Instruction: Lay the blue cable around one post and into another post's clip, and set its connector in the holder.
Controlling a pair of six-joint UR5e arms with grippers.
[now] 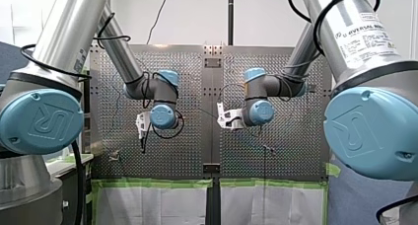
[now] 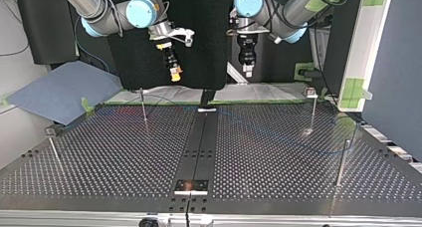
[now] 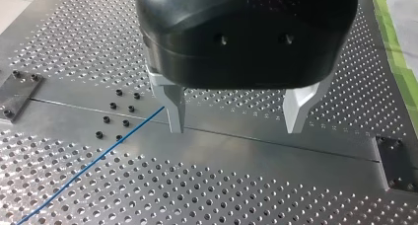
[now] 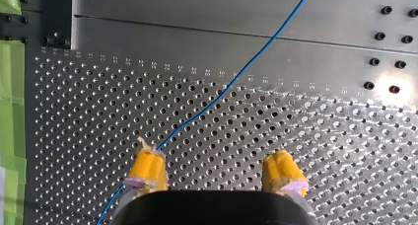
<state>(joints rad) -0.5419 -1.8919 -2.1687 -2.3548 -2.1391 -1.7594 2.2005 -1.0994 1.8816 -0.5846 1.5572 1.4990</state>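
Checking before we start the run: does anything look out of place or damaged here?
The yellow coverings on my right gripper's fingertips are torn and frayed. The blue cable lies loose on the table, and my left gripper and my right gripper hang open above it.

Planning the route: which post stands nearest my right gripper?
The far post left of the dark centre strip in the top view, close under my right gripper; the other three stand farther off.
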